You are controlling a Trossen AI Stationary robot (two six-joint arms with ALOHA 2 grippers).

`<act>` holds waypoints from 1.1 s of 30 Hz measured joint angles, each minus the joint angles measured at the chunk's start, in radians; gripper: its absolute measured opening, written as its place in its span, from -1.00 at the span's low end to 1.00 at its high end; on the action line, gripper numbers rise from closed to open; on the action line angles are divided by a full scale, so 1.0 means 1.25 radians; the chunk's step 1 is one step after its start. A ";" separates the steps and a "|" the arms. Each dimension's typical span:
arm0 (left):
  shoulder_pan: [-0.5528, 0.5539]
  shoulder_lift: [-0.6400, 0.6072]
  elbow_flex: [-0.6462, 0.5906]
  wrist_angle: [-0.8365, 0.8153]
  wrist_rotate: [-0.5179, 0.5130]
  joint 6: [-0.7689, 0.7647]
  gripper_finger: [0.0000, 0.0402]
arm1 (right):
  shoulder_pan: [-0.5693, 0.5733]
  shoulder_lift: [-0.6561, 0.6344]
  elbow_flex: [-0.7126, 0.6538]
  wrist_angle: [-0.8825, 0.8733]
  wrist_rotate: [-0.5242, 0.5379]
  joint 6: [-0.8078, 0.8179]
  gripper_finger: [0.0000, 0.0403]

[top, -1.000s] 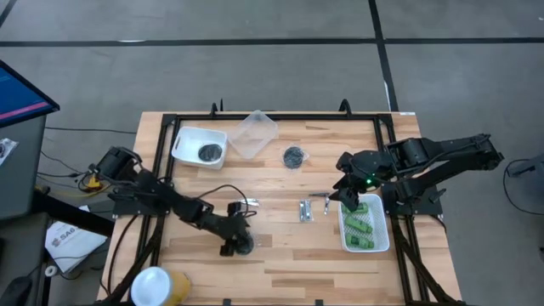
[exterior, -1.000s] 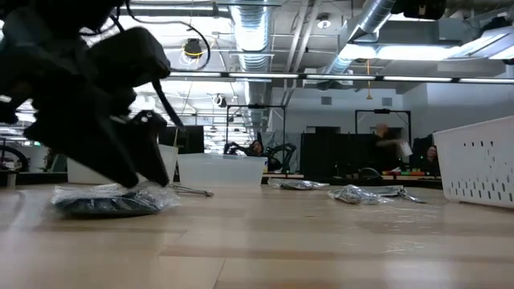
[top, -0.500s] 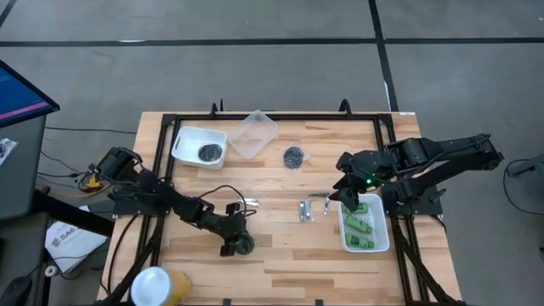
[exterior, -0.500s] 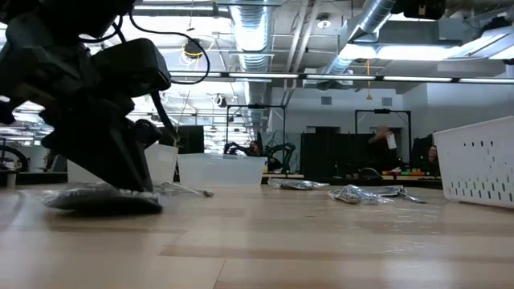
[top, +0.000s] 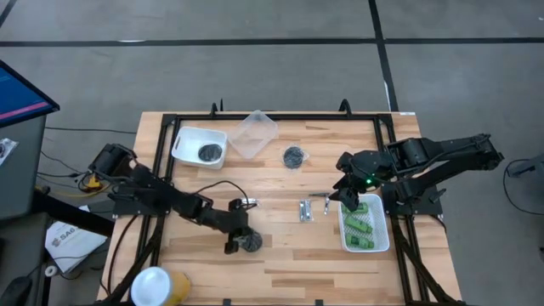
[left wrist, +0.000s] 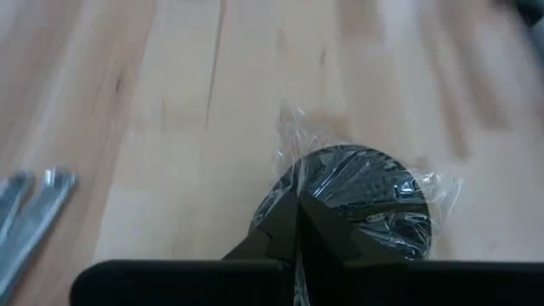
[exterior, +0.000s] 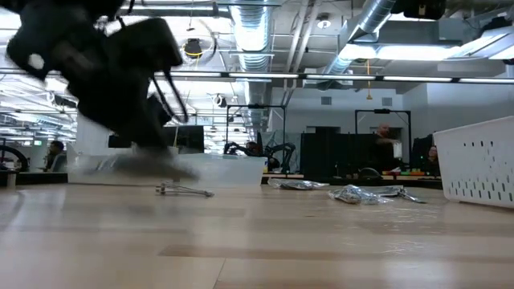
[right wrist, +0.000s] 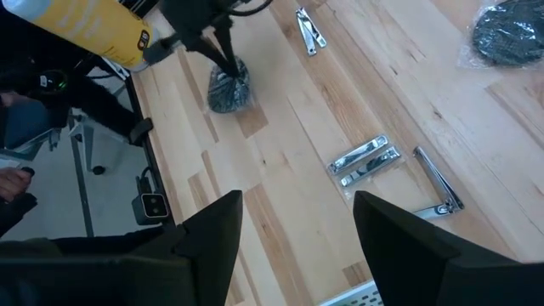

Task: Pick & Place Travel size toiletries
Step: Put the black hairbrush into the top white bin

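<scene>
My left gripper [top: 241, 241] is shut on a dark grey round jar in clear wrap [left wrist: 367, 192] near the table's front, left of the middle; in the low view the jar [exterior: 140, 162] is a blur above the wood. A second jar [top: 293, 156] lies on the table farther back, and a third [top: 210, 152] rests in a white tub [top: 189, 140]. Silver grooming tools [top: 306, 209] lie flat mid-table. My right gripper [top: 347, 195] is open above the far end of the white mesh basket [top: 379, 245], which holds green bottles [top: 364, 223]. My left gripper pinches the jar's clear wrap [left wrist: 289, 183], at the jar's edge, between its two shut fingertips [left wrist: 299, 223]. The fingers [right wrist: 223, 53] slant down from above, from the table's left. The jar [right wrist: 228, 90] hangs below them, clear of the table.
A clear plastic tub [top: 255, 134] stands at the back, between the white tub and the second jar. One more silver tool [top: 247, 202] lies just behind my left gripper. A yellow-and-white container [top: 158, 287] sits at the front left corner. Bare wood lies between the arms.
My left gripper has shut on the wrapped jar and risen. The jar lay flat on the table a second ago and now hangs clear of it, a little toward the table's right.
</scene>
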 joint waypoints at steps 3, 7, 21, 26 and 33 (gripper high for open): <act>0.007 -0.053 0.002 0.001 -0.046 0.000 -1.00 | 0.000 0.000 0.000 0.003 0.000 0.000 0.09; 0.032 -0.159 0.002 -0.010 -0.148 0.000 -1.00 | -0.001 0.000 0.000 0.013 0.000 -0.005 0.09; 0.234 -0.489 0.002 -0.150 -0.620 0.167 -1.00 | -0.002 0.000 0.000 0.039 0.001 -0.001 0.09; 0.362 -0.495 -0.022 -0.200 -0.578 0.137 -1.00 | -0.002 0.000 0.000 0.039 0.016 0.005 0.09; 0.484 -0.503 -0.081 -0.310 -0.529 0.014 -1.00 | -0.002 0.000 0.000 0.039 0.021 0.021 0.09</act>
